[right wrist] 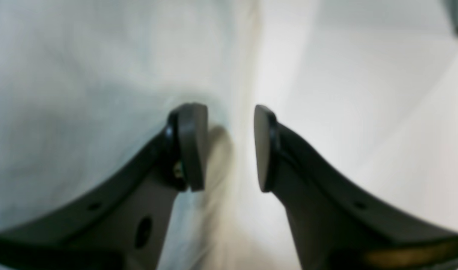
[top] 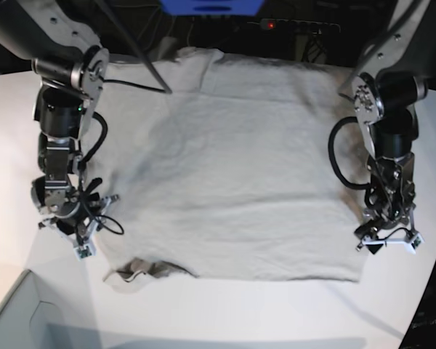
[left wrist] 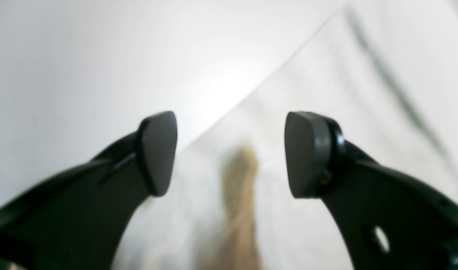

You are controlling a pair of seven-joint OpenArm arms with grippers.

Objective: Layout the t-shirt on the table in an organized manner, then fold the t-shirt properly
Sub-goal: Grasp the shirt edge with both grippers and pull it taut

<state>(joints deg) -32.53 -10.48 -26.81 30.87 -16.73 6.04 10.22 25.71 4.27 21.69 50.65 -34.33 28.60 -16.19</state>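
The light grey-beige t-shirt lies spread flat across the white table, with a crumpled darker part at its near left corner. My left gripper hangs low at the shirt's near right corner. In the left wrist view it is open over the shirt's edge, above a blurred tan streak. My right gripper hangs low by the shirt's left edge. In the right wrist view it is open, straddling the cloth edge beside bare table.
A grey box corner stands at the near left of the table. Cables and a power strip lie behind the far edge. Loose cable loops hang from both arms.
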